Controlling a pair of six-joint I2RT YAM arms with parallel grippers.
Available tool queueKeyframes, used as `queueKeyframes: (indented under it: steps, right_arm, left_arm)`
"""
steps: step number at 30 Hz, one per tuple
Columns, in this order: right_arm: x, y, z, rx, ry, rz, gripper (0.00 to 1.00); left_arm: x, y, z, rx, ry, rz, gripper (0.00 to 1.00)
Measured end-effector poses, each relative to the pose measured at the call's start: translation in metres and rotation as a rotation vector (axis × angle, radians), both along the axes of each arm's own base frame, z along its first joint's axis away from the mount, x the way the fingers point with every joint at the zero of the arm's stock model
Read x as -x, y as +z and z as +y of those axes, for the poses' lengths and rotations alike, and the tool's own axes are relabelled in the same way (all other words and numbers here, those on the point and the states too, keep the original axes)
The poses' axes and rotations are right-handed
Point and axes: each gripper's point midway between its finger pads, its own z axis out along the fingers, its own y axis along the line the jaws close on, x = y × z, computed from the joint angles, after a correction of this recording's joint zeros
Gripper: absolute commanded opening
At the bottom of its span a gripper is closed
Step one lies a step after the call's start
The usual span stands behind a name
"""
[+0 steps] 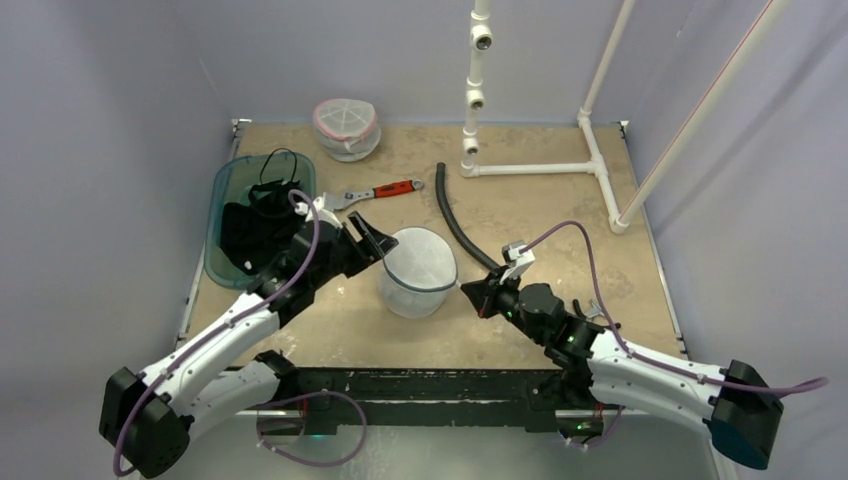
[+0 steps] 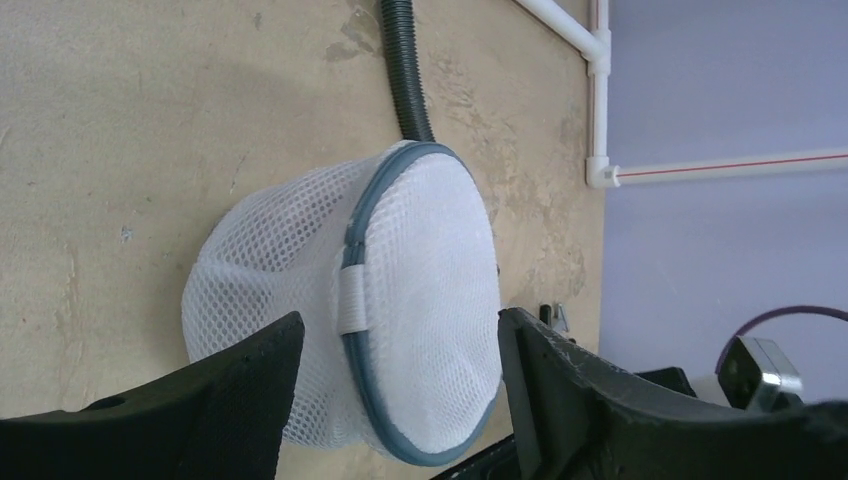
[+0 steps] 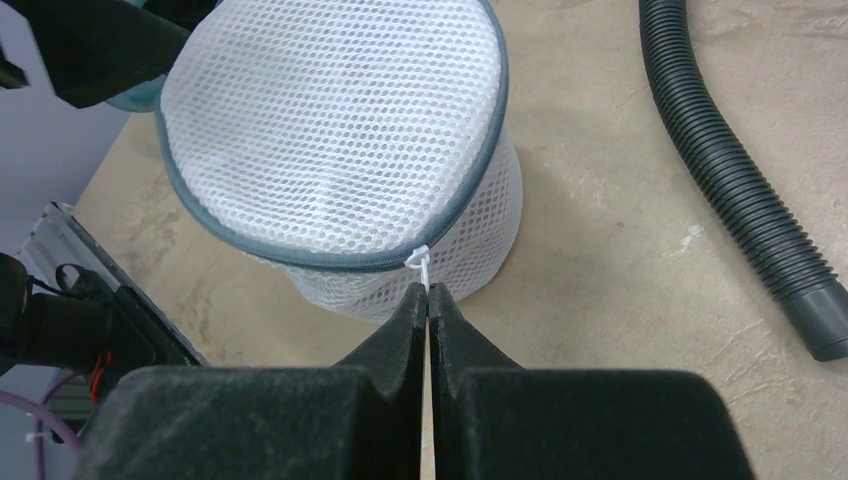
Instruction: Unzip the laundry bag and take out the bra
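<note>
Top external: white mesh laundry bag [image 1: 418, 270], cylindrical with a grey zip rim, stands upright at the centre of the worktop [image 1: 560, 300]. Left gripper [image 1: 378, 243] is at the bag's left side, jaws spread. Right gripper [image 1: 467, 290] is at the bag's right side, jaws closed. Far left: teal tray [image 1: 222, 185] holding a black garment [image 1: 250, 225]. Beyond it, at the far edge, a second mesh bag [image 1: 346, 128]. Red-handled adjustable wrench [image 1: 378, 192] and black corrugated hose [image 1: 455, 225] lie just beyond the centre bag. White PVC pipe frame [image 1: 540, 168] far right.

Left wrist: both fingers [image 2: 230, 400] stand apart with the bag's top between them. Contact with the mesh cannot be told. A white fabric tab crosses the grey rim.

Right wrist: fingertips [image 3: 405, 320] are pressed together on the white zipper pull [image 3: 420, 260] at the near edge of the rim. The zip looks closed along the visible arc. Contents cannot be made out through the mesh. The hose end lies to the right, apart from the bag.
</note>
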Motion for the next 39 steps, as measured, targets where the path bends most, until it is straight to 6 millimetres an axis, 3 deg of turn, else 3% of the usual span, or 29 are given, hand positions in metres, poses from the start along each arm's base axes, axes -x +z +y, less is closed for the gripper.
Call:
queueKeyframes:
  steps: [7,16,19,24,32,39]
  right_arm:
    - [0.000,-0.004,0.005,-0.009,0.015,0.000,0.00]
    - [-0.001,0.000,0.009,-0.029,0.023,-0.007,0.00]
    - [0.000,0.000,0.009,-0.030,0.023,-0.008,0.00]
    - [0.000,0.003,0.008,-0.038,0.024,-0.014,0.00]
    - [0.003,0.003,0.009,-0.049,0.038,-0.009,0.00]
    - [0.005,0.006,0.009,-0.057,0.049,-0.017,0.00]
  left_arm:
    - [0.025,0.028,-0.003,0.130,-0.025,-0.003,0.71]
    - [0.083,0.034,-0.050,0.243,-0.100,0.092,0.70]
    - [0.093,0.024,-0.063,0.240,-0.094,0.131,0.70]
    - [0.114,-0.008,-0.090,0.171,-0.111,0.194,0.70]
    - [0.092,-0.016,-0.094,0.174,0.015,0.154,0.65]
    - [0.069,-0.026,-0.092,0.139,0.088,0.147,0.52]
